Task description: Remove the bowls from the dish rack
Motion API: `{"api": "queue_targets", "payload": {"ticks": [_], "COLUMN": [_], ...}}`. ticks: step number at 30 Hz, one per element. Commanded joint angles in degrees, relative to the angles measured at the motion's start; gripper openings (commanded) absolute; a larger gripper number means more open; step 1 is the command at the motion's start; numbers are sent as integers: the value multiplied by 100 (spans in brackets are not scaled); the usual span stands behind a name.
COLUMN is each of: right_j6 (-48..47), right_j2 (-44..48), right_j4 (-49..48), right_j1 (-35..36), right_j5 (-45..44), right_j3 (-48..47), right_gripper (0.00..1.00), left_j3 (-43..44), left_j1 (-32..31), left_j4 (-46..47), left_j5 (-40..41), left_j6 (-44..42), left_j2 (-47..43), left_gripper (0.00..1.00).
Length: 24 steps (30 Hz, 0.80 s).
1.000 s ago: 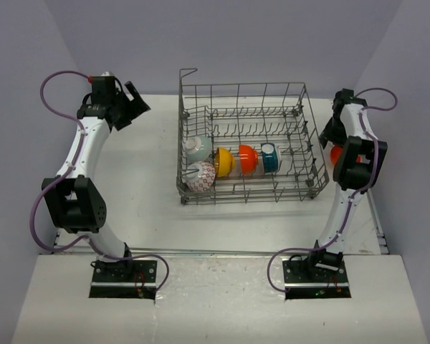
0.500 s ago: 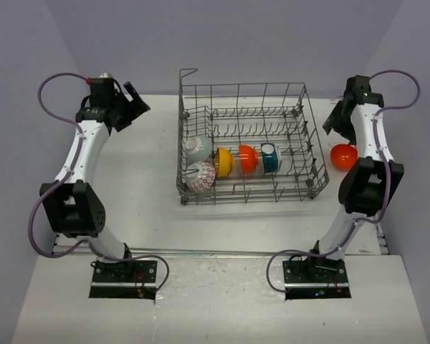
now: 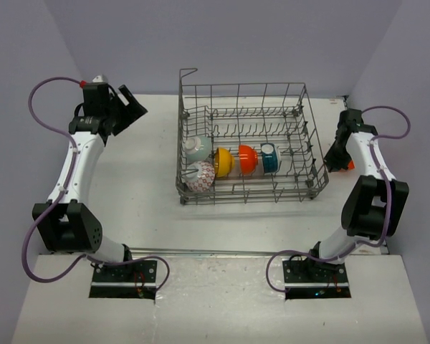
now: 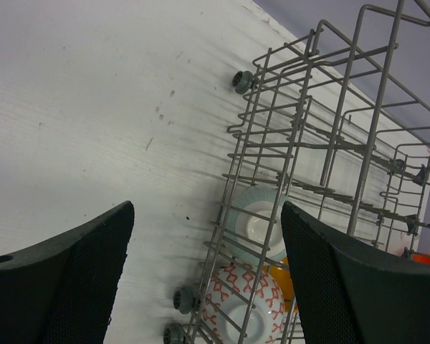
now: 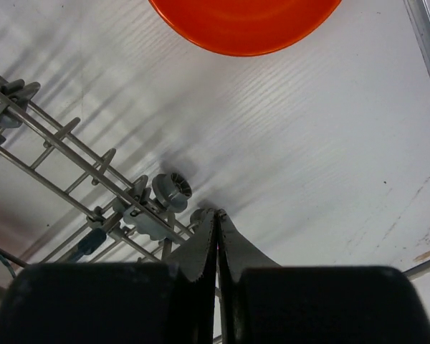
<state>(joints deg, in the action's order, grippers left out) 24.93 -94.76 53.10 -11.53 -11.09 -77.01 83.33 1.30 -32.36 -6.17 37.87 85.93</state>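
Note:
The grey wire dish rack (image 3: 287, 188) stands mid-table and holds several bowls on edge: pale white-green (image 3: 196, 148), white with red pattern (image 3: 200, 175), yellow (image 3: 223, 162), orange (image 3: 248, 160) and teal (image 3: 270, 158). My left gripper (image 3: 135, 106) hovers open and empty left of the rack. Its view shows the rack (image 4: 312, 136), the pale bowl (image 4: 261, 222) and the patterned bowl (image 4: 236, 308) between wide fingers (image 4: 79, 279). Another orange bowl (image 5: 244, 21) rests on the table right of the rack, mostly hidden behind the arm in the top view (image 3: 350, 165). My right gripper (image 5: 217, 213) is shut on nothing, just short of it.
The rack's small grey wheels (image 5: 172, 190) sit right by my right fingertips. A metal strip along the table's right edge (image 5: 428, 43) runs close to the orange bowl. Purple walls close in behind and on both sides.
The orange bowl was left on the table at the right. My right gripper then rose beside the rack's corner and shut empty. My left arm shifted slightly leftward, still open.

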Motion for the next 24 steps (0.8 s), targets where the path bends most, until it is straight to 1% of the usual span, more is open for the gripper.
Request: {"api": "queue_targets", "payload": {"ticks": [1,4,9,13,15,18,21,24], "right_j6": [56,100,170,319,311,442,513,382], "right_j2": [493,660,669,801,836,889,1240,1320], "right_j4": [-317,-362,-283,-292,-257,-107,-203,-213], "right_j1": [133,177,423,450,450,441,476,590], "right_j5": [222,309,301,239,318,187,72,256], "right_j3": [309,529,564,565,451,161,-111,-699], "right_gripper": [0,0,0,0,0,0,0,0], "left_j3": [-97,-133,-194,-238,-212,-212,-212,-264], "left_j1": [-33,-33,-33,-33,-16,-16,-16,-7], "left_j4": [19,2,-16,-25,-34,-51,-34,1], "left_j5": [-33,-51,-15,-42,-7,2,-24,-68], "left_j6": [-43,-34,-34,-51,-95,-104,-95,-87], "left_j2": [-296,-358,-472,-525,-542,-542,-534,-472], "left_gripper": [83,83,84,84,84,85,86,86]}}
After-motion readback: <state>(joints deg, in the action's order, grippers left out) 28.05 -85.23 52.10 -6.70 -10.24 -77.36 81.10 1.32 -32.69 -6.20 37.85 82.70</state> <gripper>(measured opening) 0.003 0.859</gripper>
